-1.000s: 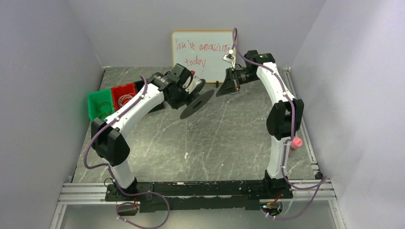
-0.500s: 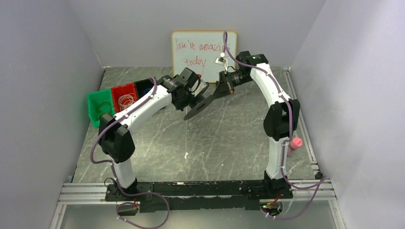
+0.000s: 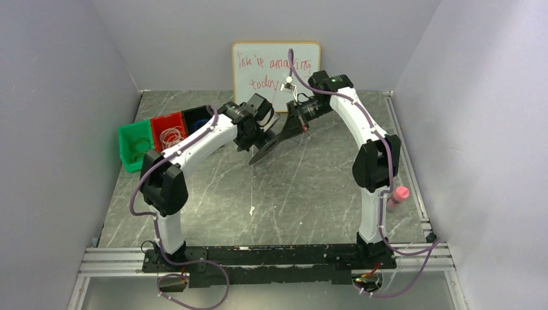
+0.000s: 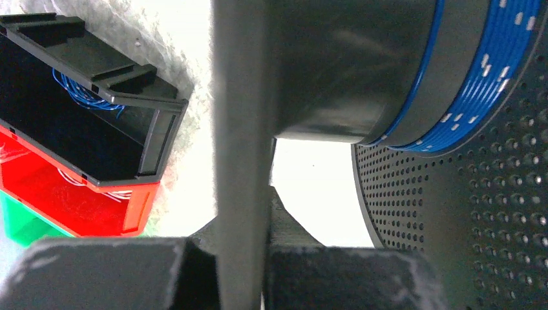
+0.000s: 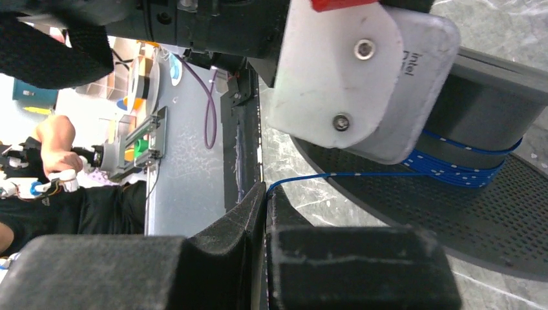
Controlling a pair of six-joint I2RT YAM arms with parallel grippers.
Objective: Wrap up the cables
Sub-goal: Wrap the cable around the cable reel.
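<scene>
My left gripper is shut on the thin flange of a black perforated spool and holds it tilted above the table. Several turns of thin blue cable are wound on the spool's hub. My right gripper is close to the spool's right side, shut on the blue cable. The cable runs taut from its fingertips to the windings. In the left wrist view the jaws pinch the flange edge-on.
Green, red and black bins stand at the left; the black bin holds a loose blue cable coil. A whiteboard leans on the back wall. A pink bottle stands by the right arm.
My right gripper has moved left and down, closing in on the spool. My left arm has swung its elbow to the right, keeping the spool in its grip.
</scene>
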